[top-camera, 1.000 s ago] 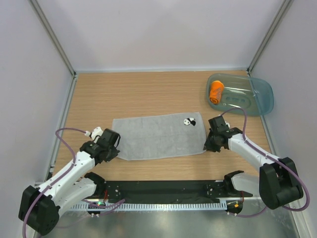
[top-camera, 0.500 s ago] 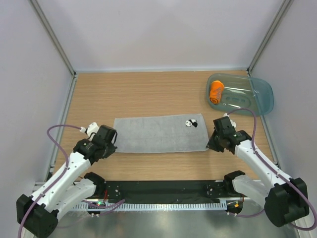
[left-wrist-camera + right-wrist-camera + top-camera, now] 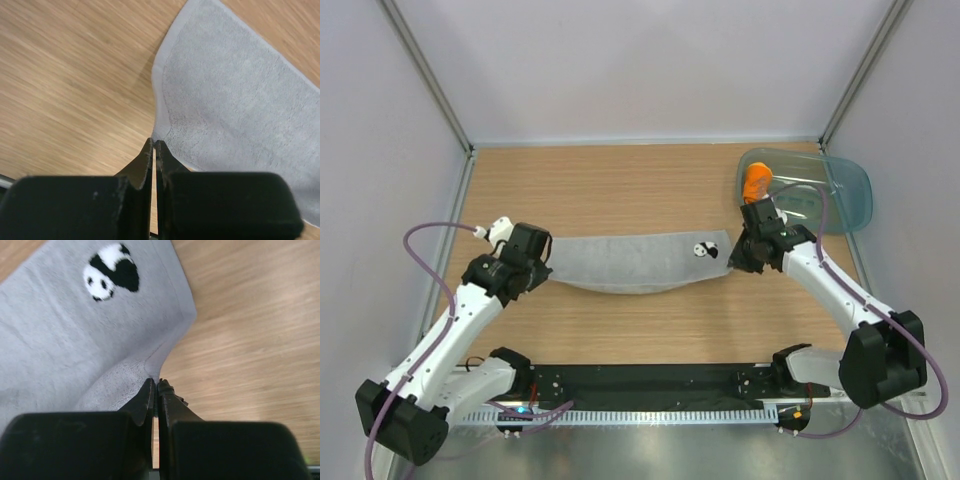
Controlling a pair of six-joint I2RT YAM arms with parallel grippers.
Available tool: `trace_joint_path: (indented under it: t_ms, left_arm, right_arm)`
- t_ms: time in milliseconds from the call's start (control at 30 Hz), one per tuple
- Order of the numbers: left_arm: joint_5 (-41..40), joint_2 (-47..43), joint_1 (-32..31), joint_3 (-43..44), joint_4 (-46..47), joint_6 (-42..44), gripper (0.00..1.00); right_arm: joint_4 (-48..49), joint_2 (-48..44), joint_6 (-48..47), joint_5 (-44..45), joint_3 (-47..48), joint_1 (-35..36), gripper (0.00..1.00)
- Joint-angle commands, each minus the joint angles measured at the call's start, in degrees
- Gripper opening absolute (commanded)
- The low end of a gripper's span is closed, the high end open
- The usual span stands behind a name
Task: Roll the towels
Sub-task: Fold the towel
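Two pinched-shut grippers, the left gripper (image 3: 542, 266) and the right gripper (image 3: 734, 262), each hold a near corner of the grey towel (image 3: 630, 266), which lay flat a second ago and now sags between them, probably for a fold before rolling, while the orange towel (image 3: 755, 184) sits rolled in the tub (image 3: 845, 195).

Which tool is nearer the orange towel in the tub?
Right. The right tool pinches the grey towel at its corner close beside the orange towel; the left tool pinches the opposite end.
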Motion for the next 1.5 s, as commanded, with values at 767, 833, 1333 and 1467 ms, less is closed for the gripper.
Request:
trace_joint_path:
  t_ms: [767, 833, 1333, 1467]
  left_arm:
    - [2.74, 34.43, 12.38, 19.89, 11.24, 12.56, 0.00]
    - [3.08, 36.53, 13.08, 21.03, 11.41, 12.82, 0.00]
    - [1.59, 47.53, 14.75, 26.57, 11.67, 13.26, 0.00]
    - [2.21, 50.52, 15.89, 28.94, 10.10, 13.79, 0.13]
  right_arm:
    - [4.43, 27.27, -7.12, -0.05, 23.62, -5.67, 0.01]
    - [4.43, 28.67, -7.39, -0.31, 24.15, -5.85, 0.01]
    - [4.43, 38.69, -8.88, -2.25, 31.79, -7.26, 0.04]
    - [2.85, 40.45, -10.02, -3.21, 35.13, -7.34, 0.41]
